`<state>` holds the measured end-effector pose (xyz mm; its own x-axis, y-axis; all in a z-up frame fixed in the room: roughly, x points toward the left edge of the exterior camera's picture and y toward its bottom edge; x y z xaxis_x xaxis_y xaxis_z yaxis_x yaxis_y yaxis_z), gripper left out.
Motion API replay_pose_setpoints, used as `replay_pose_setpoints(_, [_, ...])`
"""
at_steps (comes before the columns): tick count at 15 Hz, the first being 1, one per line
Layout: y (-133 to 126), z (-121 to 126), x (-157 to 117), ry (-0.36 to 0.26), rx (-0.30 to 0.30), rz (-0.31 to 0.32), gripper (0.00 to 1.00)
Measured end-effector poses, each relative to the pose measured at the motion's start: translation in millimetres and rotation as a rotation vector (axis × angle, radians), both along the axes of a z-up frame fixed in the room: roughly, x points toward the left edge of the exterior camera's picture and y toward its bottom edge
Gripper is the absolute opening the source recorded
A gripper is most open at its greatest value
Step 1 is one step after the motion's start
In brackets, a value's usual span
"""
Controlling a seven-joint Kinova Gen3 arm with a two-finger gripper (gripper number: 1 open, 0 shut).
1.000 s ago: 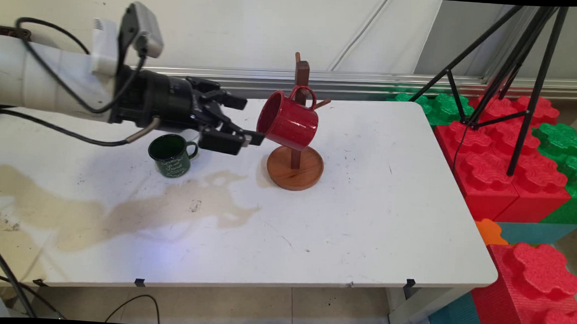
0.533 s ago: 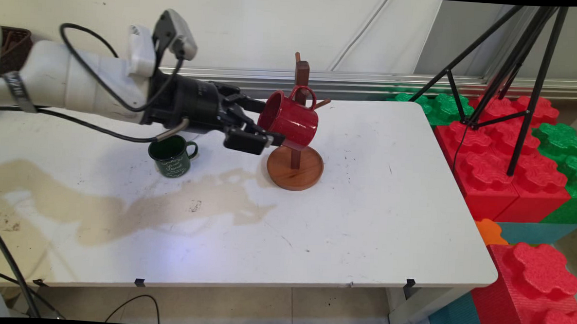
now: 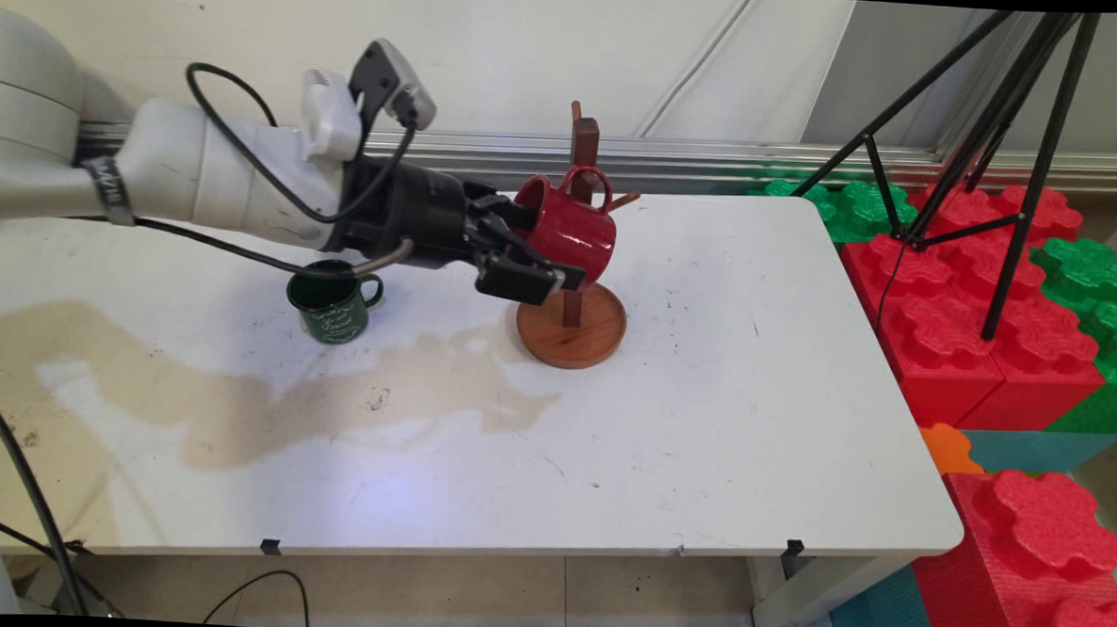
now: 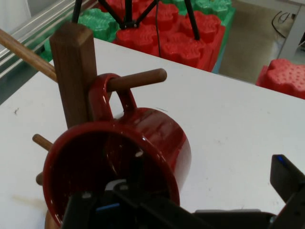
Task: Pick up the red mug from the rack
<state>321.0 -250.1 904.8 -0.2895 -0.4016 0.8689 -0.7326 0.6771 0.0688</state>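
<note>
A red mug (image 3: 573, 237) (image 4: 157, 138) hangs by its handle on a peg (image 4: 138, 79) of a wooden mug tree (image 3: 572, 322), its mouth turned toward my hand. My gripper (image 3: 541, 247) (image 4: 198, 177) is open and reaches in from the left. One finger (image 4: 116, 188) sits inside the mug's mouth. The other finger (image 3: 522, 282) (image 4: 286, 176) lies outside, below the mug's wall. I cannot tell whether either finger touches the mug. A dark green mug (image 3: 333, 302) stands upright on the table under my forearm.
My arm's wide brownish shadow (image 3: 262, 404) spreads over the white table (image 3: 751, 435) left of centre. Red and green foam blocks (image 3: 983, 304) and a black tripod (image 3: 1017, 164) stand off the right edge. Black cables hang at the lower left.
My arm has moved to the right toward the red mug. The open fingers, which were short of its rim, now straddle the mug's lower wall. The mug stays on its peg.
</note>
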Motion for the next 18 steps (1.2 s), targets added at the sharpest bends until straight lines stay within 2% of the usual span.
replay_pose_setpoints(10, [-10.3,-11.0,-11.5,0.014,0.017,0.041,1.00])
replay_pose_setpoints(11, [-10.6,-11.3,-12.1,0.015,0.016,0.043,0.00])
replay_pose_setpoints(18, [-10.8,-11.9,-13.6,0.014,0.000,0.071,0.00])
